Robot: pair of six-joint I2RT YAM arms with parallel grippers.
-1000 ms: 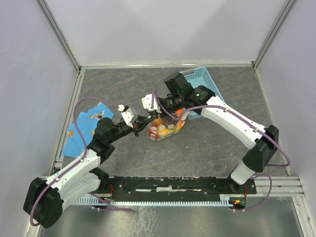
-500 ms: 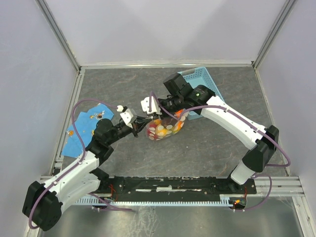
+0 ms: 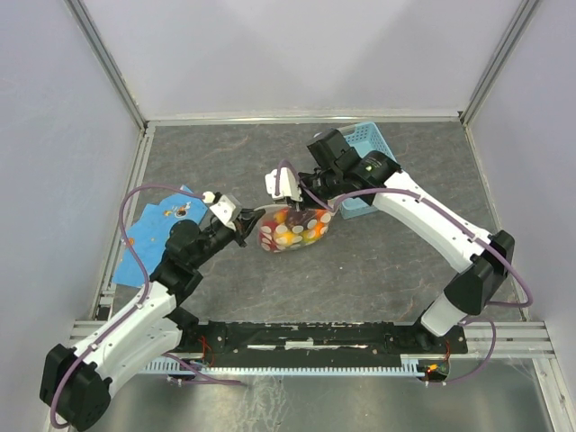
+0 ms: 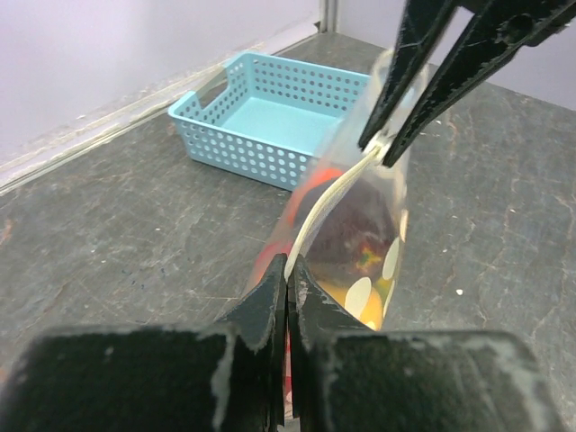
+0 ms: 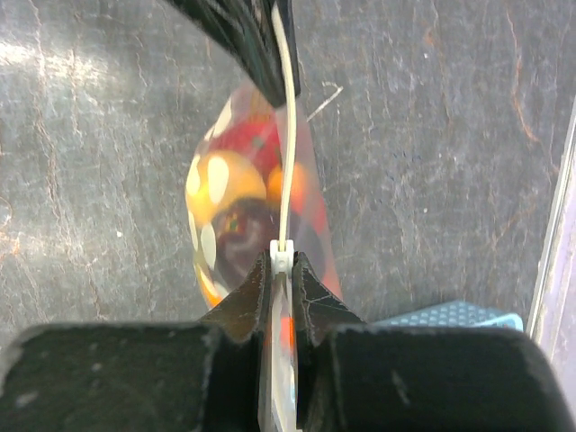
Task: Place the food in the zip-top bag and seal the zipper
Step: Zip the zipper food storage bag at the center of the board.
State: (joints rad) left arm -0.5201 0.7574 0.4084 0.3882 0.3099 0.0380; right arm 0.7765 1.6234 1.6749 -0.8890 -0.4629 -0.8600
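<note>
The zip-top bag (image 3: pixel 292 229) hangs between my two grippers near the table's middle, bulging with the food (image 5: pixel 236 184), red, orange, yellow and dark pieces seen through the spotted plastic. The whitish zipper (image 5: pixel 285 135) runs taut along the bag's top edge. My left gripper (image 3: pixel 245 225) is shut on the zipper's left end (image 4: pixel 290 270). My right gripper (image 3: pixel 297 191) is shut on the zipper's small white slider (image 5: pixel 282 256) partway along the top edge. The bag also shows in the left wrist view (image 4: pixel 360 234).
A light-blue plastic basket (image 3: pixel 364 148) stands right behind the right gripper and shows in the left wrist view (image 4: pixel 270 121). A blue cloth (image 3: pixel 157 229) lies at the table's left edge. Walls close the far and side edges.
The left gripper and the bag have shifted a little left. The right gripper has moved back toward the basket, and the zipper now runs straighter between the two grippers.
</note>
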